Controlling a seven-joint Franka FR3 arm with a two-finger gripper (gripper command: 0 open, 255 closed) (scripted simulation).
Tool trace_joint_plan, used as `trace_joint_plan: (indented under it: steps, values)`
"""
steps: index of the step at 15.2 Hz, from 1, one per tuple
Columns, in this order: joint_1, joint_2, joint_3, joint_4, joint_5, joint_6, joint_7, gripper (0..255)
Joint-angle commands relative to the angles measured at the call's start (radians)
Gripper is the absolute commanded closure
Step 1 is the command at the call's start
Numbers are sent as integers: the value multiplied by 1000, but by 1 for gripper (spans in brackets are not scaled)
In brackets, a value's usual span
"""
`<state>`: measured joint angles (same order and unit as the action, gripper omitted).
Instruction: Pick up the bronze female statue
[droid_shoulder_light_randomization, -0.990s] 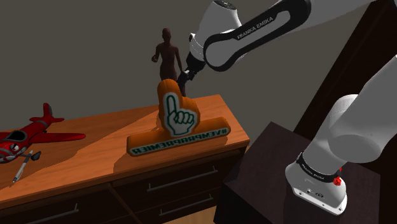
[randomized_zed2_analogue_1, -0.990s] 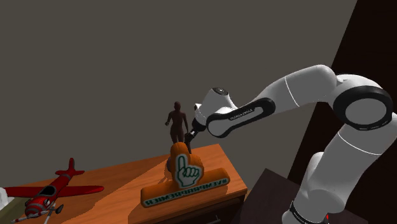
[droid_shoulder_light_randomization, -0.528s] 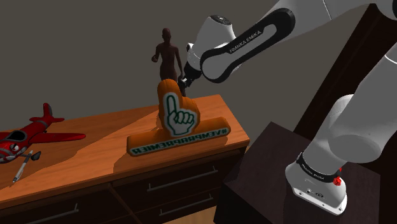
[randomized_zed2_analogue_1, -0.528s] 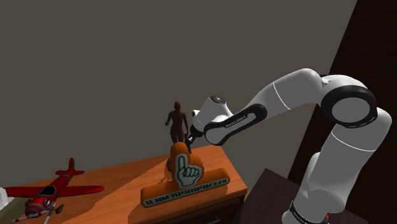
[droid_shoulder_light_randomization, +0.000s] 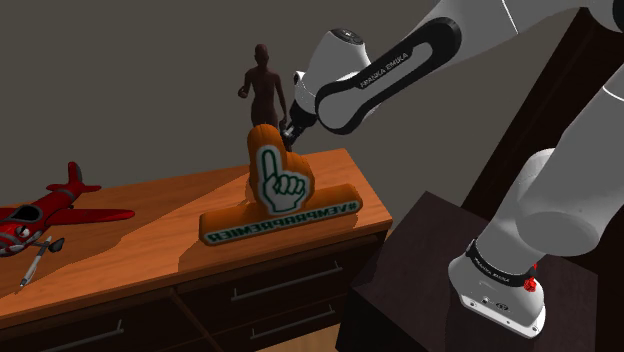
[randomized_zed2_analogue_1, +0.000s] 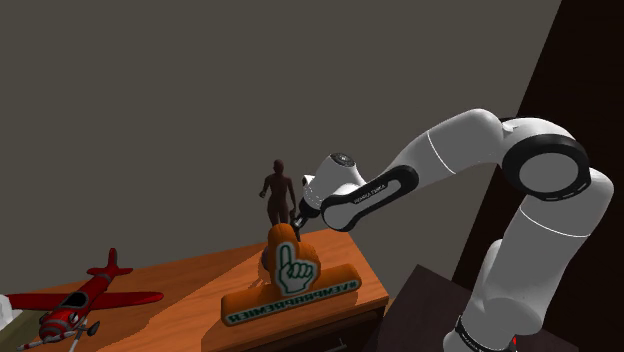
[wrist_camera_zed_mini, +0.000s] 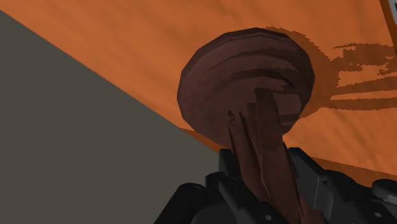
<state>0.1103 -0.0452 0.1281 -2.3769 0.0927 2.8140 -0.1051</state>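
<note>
The dark brown female statue (droid_shoulder_light_randomization: 262, 85) stands upright at the back of the wooden dresser top (droid_shoulder_light_randomization: 150, 225), behind an orange foam-finger sign. In the second exterior view the statue (randomized_zed2_analogue_1: 278, 190) rises just above that sign. My black gripper (droid_shoulder_light_randomization: 291, 128) is low beside the figure's legs, partly hidden by the sign; in the second exterior view the gripper (randomized_zed2_analogue_1: 298, 214) sits in the same spot. In the wrist view the gripper (wrist_camera_zed_mini: 264, 162) is shut on the statue's legs (wrist_camera_zed_mini: 267, 149), with the black fingers (wrist_camera_zed_mini: 306, 177) against them and the round base (wrist_camera_zed_mini: 248, 79) beyond.
The orange foam-finger sign (droid_shoulder_light_randomization: 280, 195) stands in front of the statue, close to my hand. A red toy plane (droid_shoulder_light_randomization: 45, 212) and a pen (droid_shoulder_light_randomization: 32, 265) lie at the shoulder view's left. The grey wall is right behind the statue. The dark stand (droid_shoulder_light_randomization: 440, 250) sits beside the dresser.
The arm's forearm dropped and swung in toward the statue a second ago, then held nearly still. The statue, sign and plane have not moved.
</note>
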Motion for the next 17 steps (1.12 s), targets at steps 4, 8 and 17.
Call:
trace_joint_plan:
  steps: [4,8,17]
  values:
    - [0,3,0,3,-1,-1,1,255]
    - [-1,-31,-1,24,-1,-57,3,255]
    - [-3,-95,-4,85,-3,-182,8,255]
